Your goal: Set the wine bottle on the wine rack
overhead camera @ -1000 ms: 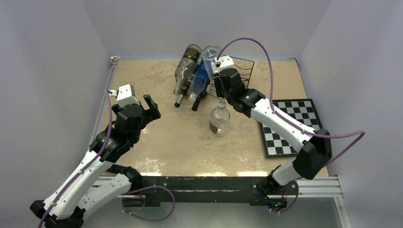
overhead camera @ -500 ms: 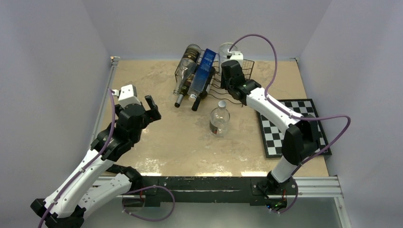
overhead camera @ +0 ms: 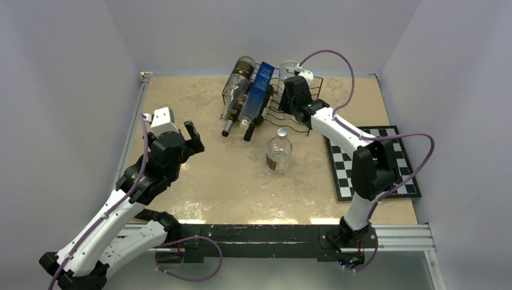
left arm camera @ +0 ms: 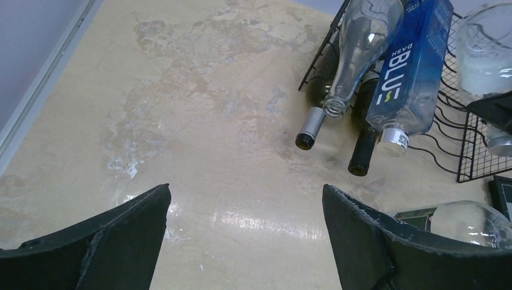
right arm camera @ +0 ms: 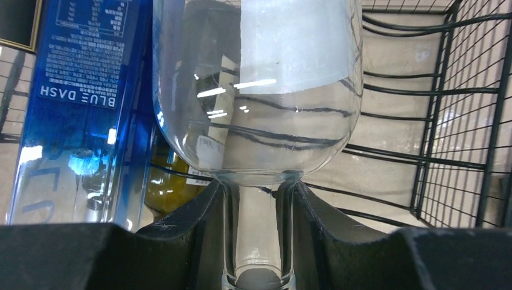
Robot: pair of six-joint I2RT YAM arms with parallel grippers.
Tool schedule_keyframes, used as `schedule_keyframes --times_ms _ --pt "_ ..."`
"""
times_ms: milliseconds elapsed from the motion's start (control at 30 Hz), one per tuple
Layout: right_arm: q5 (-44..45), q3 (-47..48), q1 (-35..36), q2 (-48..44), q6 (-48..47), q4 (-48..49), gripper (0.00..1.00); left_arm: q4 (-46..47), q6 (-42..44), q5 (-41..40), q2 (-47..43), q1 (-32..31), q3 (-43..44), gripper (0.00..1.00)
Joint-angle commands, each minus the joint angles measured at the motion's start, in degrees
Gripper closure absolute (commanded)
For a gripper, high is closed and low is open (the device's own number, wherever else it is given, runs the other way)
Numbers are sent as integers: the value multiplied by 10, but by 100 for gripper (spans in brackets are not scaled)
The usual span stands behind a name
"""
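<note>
My right gripper [right arm camera: 256,241] is shut on the neck of a clear wine bottle [right arm camera: 259,90]. The bottle's body points away from the gripper over the wavy wires of the black wine rack [right arm camera: 435,121]. From above, the bottle's base [overhead camera: 285,65] shows at the rack's back, right of the blue bottle, with the right wrist [overhead camera: 296,96] over the rack [overhead camera: 311,84]. The fingertips are hidden there. My left gripper [overhead camera: 192,136] hangs open over the table's left side, nothing between its fingers [left arm camera: 121,235].
A blue bottle [overhead camera: 258,93] and a clear bottle [overhead camera: 236,90] lie stacked over dark bottles on the rack's left side, necks pointing forward. Another clear bottle [overhead camera: 279,151] stands upright on the table in front of the rack. A chessboard [overhead camera: 374,157] lies at the right.
My right arm has carried the clear bottle from above the blue bottle rightward and back, down over the rack. The left arm has not moved.
</note>
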Motion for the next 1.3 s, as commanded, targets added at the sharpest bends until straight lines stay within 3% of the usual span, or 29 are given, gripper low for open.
schedule_keyframes --times_ms 0,367,400,500,600,700,800,1067,1267 --pt "9 52 -6 -3 23 176 100 28 31 -17 -11 4 -1 1" --pt "25 64 -7 40 45 164 100 22 24 -19 -2 4 -1 1" --pt "25 68 -7 41 45 157 97 22 24 -19 -1 4 -1 1" --pt "24 70 -7 40 38 148 65 23 27 -20 0 4 -1 1" --pt "29 69 -6 34 38 135 42 26 29 -20 1 4 -2 1" --pt "32 73 -6 24 36 107 32 28 27 -20 4 4 -2 1" --pt "33 84 -6 12 35 75 25 29 27 -19 4 4 -1 1" --pt "47 113 -5 -47 5 -56 20 39 31 -14 -3 4 -5 1" --pt "6 223 -6 -72 -107 -278 10 54 30 -7 -17 5 -17 1"
